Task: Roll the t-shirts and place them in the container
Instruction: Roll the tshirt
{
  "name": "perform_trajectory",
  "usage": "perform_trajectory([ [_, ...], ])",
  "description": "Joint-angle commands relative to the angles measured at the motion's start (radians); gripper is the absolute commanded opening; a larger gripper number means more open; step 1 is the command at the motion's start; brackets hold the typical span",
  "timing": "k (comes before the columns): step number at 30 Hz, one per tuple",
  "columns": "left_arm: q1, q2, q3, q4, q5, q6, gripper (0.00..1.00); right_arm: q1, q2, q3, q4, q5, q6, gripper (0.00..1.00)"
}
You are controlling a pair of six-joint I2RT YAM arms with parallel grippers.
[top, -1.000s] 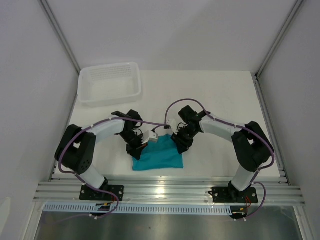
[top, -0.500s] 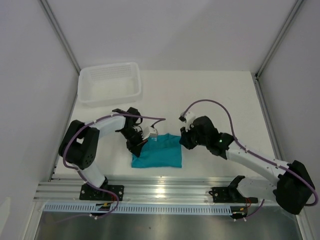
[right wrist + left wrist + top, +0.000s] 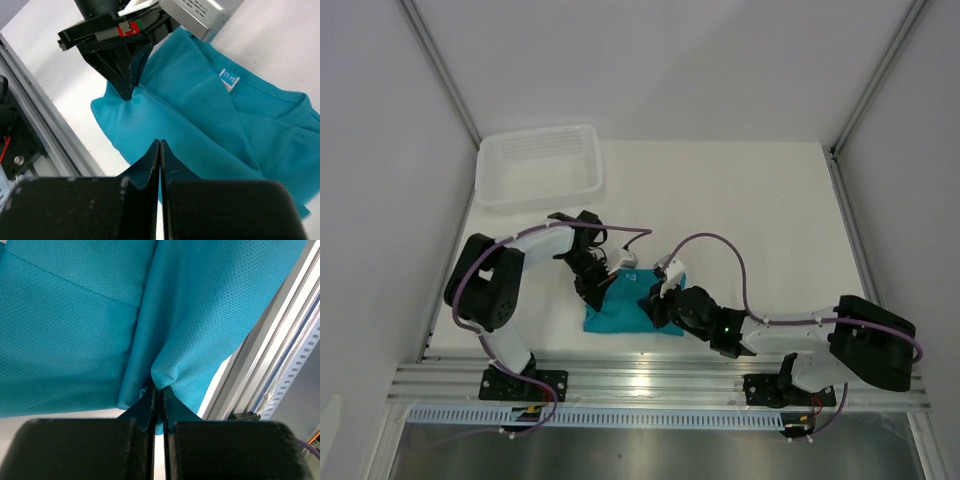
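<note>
A teal t-shirt (image 3: 620, 318) lies folded into a rough rectangle on the white table (image 3: 770, 200). It sits near the front edge, just behind the aluminium rail (image 3: 650, 385) that carries both arm bases. From above, it lies slightly left of the table's middle, between my two arms.

My left gripper (image 3: 158, 390) comes down on the shirt's left side. In its own wrist camera, the two dark fingers are pressed together with a small ridge of teal cloth pinched between the tips. Cloth fans out from the pinch, and a long fold line runs away from the fingers. The rail shows at the right edge of that view.

My right arm stretches low along the front of the table from its base on the right, reaching leftward to the shirt. Its gripper, the right gripper (image 3: 159, 145), has both fingers closed flat against each other. The tips point mostly sideways, to the left, above the front part of the shirt. I cannot tell whether any fabric is caught between them.

The right wrist camera also shows overlapping folded layers and the collar with its small white neck label (image 3: 229, 80). The left gripper's tips meet the cloth close by.

A white plastic tray (image 3: 540, 200) sits at the far left corner of the table, well apart from the shirt.
</note>
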Motion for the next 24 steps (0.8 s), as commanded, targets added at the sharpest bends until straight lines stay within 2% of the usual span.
perform_trajectory([
  [1, 0.009, 0.012, 0.041, -0.006, 0.010, -0.012, 0.02, 0.014, 0.084, -0.004, 0.236, 0.074, -0.010, 0.00],
  [14, 0.011, 0.026, 0.062, -0.007, -0.004, -0.022, 0.10, -0.033, 0.212, -0.007, 0.178, 0.074, 0.079, 0.00],
  [16, 0.009, 0.026, 0.064, -0.004, -0.009, -0.024, 0.14, -0.047, 0.227, -0.007, 0.180, 0.063, 0.088, 0.00],
  [20, 0.011, 0.015, 0.070, 0.007, -0.021, -0.038, 0.29, -0.069, 0.263, 0.002, 0.170, 0.048, 0.121, 0.00],
  [24, 0.012, -0.035, 0.084, 0.033, -0.045, -0.073, 0.34, -0.070, 0.278, -0.001, 0.175, 0.047, 0.144, 0.00],
])
